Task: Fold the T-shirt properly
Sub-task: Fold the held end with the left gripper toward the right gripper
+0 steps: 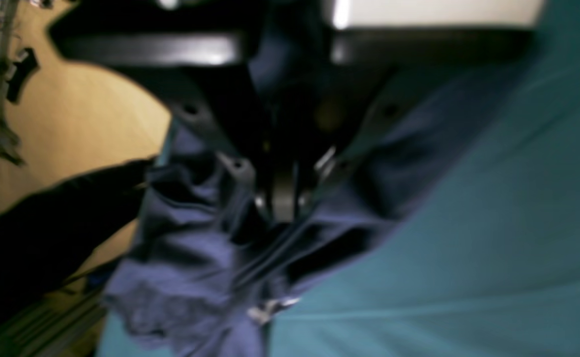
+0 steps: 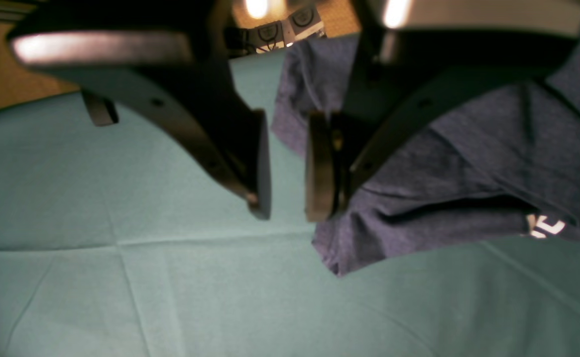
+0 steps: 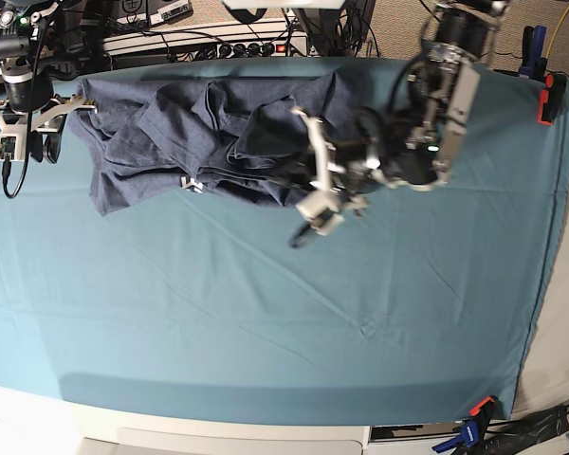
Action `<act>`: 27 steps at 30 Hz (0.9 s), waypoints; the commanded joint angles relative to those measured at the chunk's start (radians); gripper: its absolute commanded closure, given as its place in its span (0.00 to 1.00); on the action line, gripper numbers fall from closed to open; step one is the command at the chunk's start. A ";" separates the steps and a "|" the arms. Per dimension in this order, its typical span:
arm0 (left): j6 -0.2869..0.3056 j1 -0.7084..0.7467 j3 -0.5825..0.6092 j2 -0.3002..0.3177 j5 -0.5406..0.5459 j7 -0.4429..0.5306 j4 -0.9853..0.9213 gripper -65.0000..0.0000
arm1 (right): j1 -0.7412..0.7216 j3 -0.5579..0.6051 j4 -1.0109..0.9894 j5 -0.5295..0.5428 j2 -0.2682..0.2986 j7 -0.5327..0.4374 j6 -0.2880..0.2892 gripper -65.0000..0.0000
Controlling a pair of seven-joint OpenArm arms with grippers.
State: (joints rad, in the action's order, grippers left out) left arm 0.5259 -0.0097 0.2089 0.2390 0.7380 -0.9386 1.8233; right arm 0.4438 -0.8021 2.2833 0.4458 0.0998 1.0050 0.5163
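Observation:
The slate-blue T-shirt (image 3: 199,133) lies crumpled along the back left of the teal table cloth (image 3: 266,313), its white label (image 3: 192,183) showing near the front hem. My left gripper (image 1: 282,208) is shut, and its tips hang in the air above the table. In the base view that left gripper (image 3: 308,223) sits at the shirt's front right edge. My right gripper (image 2: 287,168) is open, with teal cloth and part of the T-shirt showing in the gap. The T-shirt (image 2: 468,163) edge lies just beside its right finger (image 2: 317,168).
Power strips and cables (image 3: 218,38) run behind the table's back edge. A red clamp (image 3: 547,100) grips the right edge, and another clamp (image 3: 476,409) holds the front right corner. The right arm (image 3: 19,85) stands at the back left corner.

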 commanded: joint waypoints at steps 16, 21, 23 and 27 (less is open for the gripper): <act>-0.108 0.129 0.091 0.037 -0.230 0.162 0.037 1.00 | 0.002 -0.004 0.013 0.010 0.014 -0.038 -0.006 0.80; -0.126 0.124 0.212 -0.022 -0.281 0.170 0.037 1.00 | 0.002 -0.004 0.013 0.010 0.014 -0.040 -0.006 0.80; -0.126 0.124 0.253 -0.057 -0.282 0.169 0.037 1.00 | 0.002 -0.004 0.013 0.010 0.014 -0.040 -0.005 0.80; -0.125 0.123 0.312 -0.108 -0.282 0.155 0.037 1.00 | 0.002 -0.004 0.013 0.010 0.014 -0.040 -0.005 0.80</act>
State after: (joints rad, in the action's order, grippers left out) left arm 0.3958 0.1219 0.5228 0.1349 0.4400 -0.8009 1.8416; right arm 0.4438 -0.8021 2.2833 0.4454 0.0998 0.9939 0.5163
